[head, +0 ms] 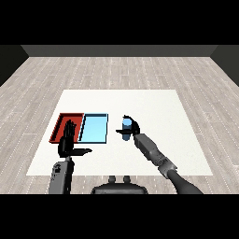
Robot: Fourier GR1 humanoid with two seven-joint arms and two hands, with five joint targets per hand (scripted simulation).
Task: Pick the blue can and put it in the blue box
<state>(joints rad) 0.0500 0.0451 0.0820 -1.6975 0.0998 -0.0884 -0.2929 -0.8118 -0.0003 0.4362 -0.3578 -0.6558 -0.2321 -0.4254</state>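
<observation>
A blue can (125, 124) is held upright just right of the light blue tray (94, 128), with my right hand (132, 128) curled round it from the right side. Whether the can rests on the table or hangs just above it, I cannot tell. My left hand (68, 139) stands raised over the near edge of the red tray (62, 122), fingers straight up and thumb stretched out to the right, holding nothing.
The red tray and the light blue tray lie side by side on the left half of the white table (154, 112). Wooden floor surrounds the table.
</observation>
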